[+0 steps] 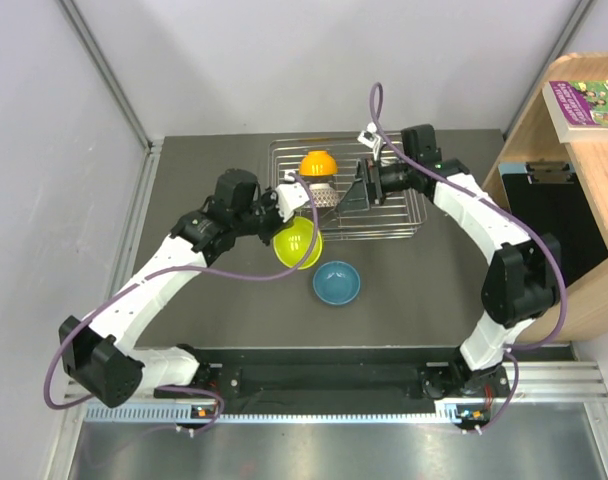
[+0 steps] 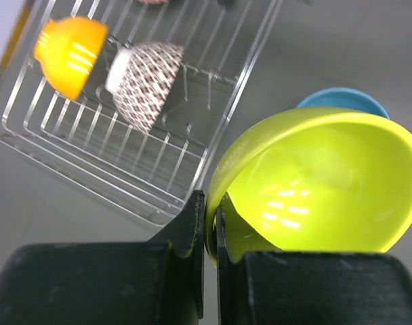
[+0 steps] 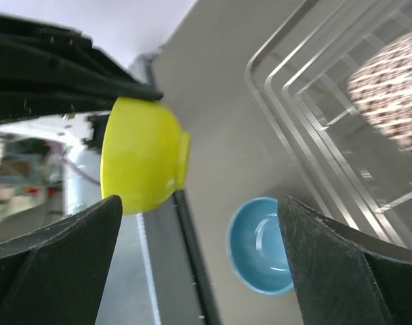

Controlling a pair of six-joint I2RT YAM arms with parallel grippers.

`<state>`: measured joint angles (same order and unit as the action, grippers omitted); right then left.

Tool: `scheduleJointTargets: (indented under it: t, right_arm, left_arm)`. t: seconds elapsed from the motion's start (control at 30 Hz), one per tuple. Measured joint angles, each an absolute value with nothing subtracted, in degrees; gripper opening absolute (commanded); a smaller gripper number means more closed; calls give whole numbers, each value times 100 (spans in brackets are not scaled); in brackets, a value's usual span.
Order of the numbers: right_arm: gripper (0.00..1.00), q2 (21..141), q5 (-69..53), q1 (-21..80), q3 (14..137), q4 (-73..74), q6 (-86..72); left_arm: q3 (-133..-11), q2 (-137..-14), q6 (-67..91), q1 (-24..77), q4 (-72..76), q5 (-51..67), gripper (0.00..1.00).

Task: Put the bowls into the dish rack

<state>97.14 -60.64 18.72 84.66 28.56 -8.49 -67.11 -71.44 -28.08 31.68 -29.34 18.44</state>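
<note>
1. The blue bowl (image 1: 336, 283) stands upright on the dark surface (image 1: 204, 300), nearest the arm bases, outside the dish rack (image 1: 404, 226) and apart from its near rail.

2. The lime green bowl (image 1: 297, 243) is just behind and to the left of the blue bowl, beside the near left part of the rack. It is tilted, not inside the rack. The left wrist view shows the left end effector (image 2: 210, 218) closed down onto the rim, one finger inside the wall and one outside.

3. In the rack, the mosaic patterned bowl (image 1: 322, 192) rests on its edge between the wires. The orange bowl (image 1: 317, 163) rests on its edge just beyond it.

4. The right end effector (image 3: 199, 203) is over the rack, to the right of the two racked bowls. Its fingers (image 3: 57, 261) are spread wide apart and grip nothing
</note>
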Motion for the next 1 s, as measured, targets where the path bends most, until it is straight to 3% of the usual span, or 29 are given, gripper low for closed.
scheduleJointTargets:
  t: [0.5,1.0]
  right_arm:
    - [97,9664,-7161,2121,7634,1210,-2213]
    - [100,9640,-7413,2582,7422,508,-2676]
  left_arm:
    - [-7142,-7321,-2620,3170,-2679,1922,0]
    - [-7144,-7500,-2558,3168,-2661,2016,0]
